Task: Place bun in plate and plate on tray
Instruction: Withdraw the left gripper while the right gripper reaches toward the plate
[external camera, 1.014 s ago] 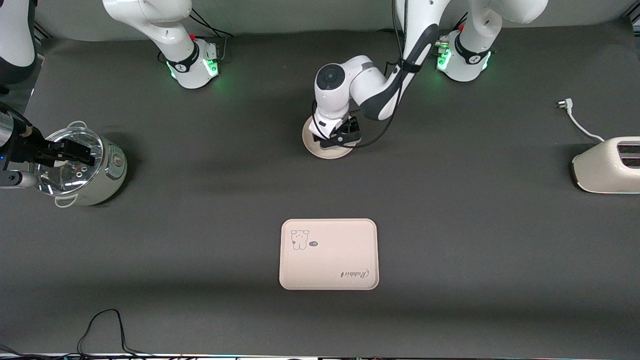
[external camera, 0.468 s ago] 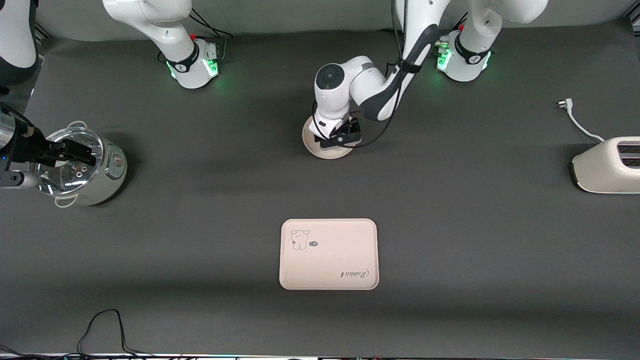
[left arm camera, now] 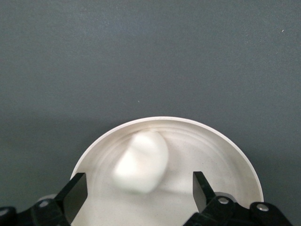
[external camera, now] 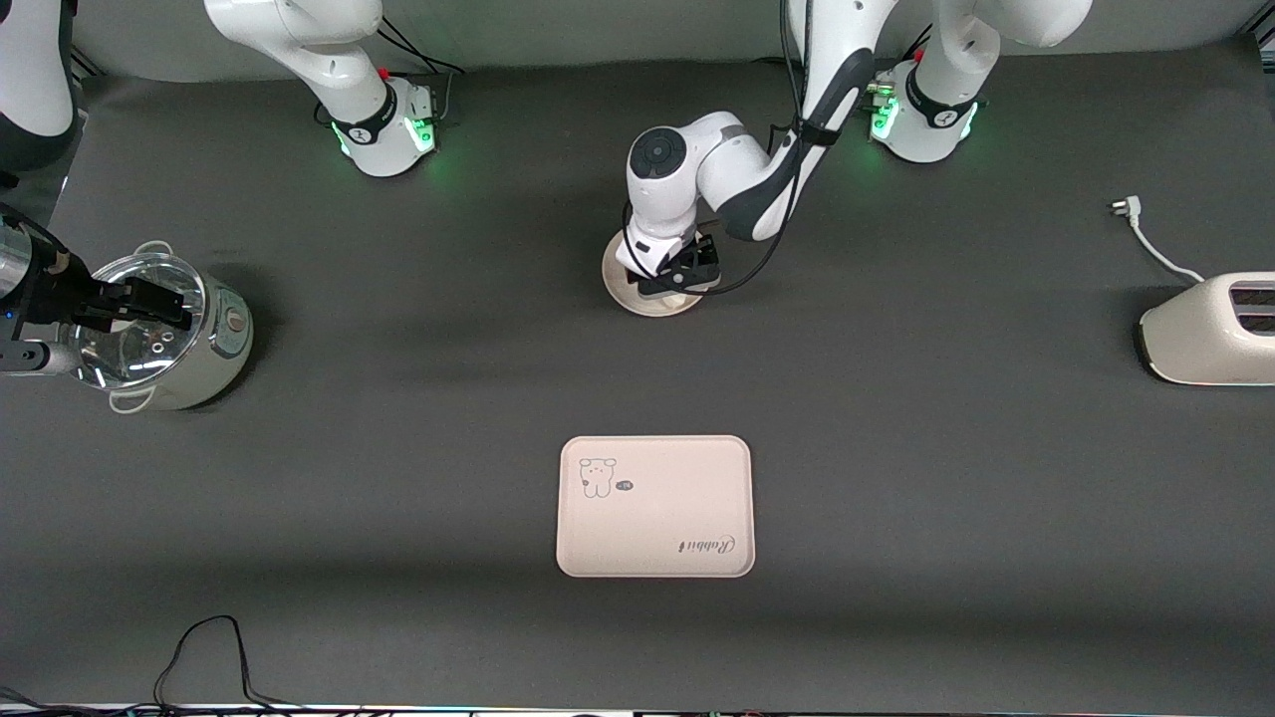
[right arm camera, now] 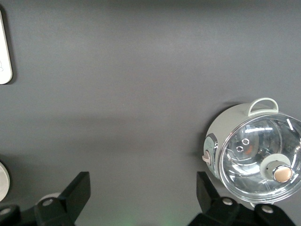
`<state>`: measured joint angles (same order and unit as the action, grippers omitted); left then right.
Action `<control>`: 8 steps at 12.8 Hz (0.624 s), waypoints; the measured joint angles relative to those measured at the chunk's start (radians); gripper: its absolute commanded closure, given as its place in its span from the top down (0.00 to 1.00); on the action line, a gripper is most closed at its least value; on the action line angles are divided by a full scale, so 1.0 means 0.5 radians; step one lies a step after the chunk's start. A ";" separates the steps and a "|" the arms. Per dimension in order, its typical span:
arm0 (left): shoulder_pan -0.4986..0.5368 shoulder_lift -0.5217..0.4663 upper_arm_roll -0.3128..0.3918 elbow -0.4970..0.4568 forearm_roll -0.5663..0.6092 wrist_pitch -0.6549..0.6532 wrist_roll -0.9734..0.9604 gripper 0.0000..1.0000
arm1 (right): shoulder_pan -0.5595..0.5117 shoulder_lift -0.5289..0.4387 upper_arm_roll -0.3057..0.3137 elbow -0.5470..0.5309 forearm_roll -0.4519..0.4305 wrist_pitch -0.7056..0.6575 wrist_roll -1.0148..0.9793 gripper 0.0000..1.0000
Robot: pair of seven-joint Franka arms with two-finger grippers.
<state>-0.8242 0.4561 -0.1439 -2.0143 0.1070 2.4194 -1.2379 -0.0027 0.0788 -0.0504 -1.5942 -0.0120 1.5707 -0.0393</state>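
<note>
On your dark grey table (external camera: 896, 448), the pale rectangular tray (external camera: 654, 506) waits bare nearer the camera than the round beige plate (external camera: 623, 289), which already holds the off-white bun (left arm camera: 141, 162) beneath your left claw (left arm camera: 139, 186), fingers spread and empty, while your right claw (external camera: 149, 302) idles open over the cooker (external camera: 189, 349).

A robot lab set up with kitchen props; two white arms are bolted by their bases (external camera: 383, 134) to a table (external camera: 896, 448) covered in a dark grey mat, green lights glowing at each base; loose cables (external camera: 214, 652) trail along the near edge; a toaster (external camera: 1210, 329) with its plug lying unconnected, a glass-lidded cooker (external camera: 164, 344) and a printed tray (external camera: 654, 506) sit as household items.
</note>
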 measured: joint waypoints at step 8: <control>0.499 -0.078 0.064 0.469 0.005 -0.666 0.988 1.00 | 0.013 -0.019 0.006 -0.023 0.002 -0.002 0.000 1.00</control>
<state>-0.5747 0.4170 -0.1116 -1.7797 0.1097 2.0865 -0.7441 0.0039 0.0692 -0.0476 -1.6055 -0.0109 1.5699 -0.0393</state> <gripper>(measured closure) 0.000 0.000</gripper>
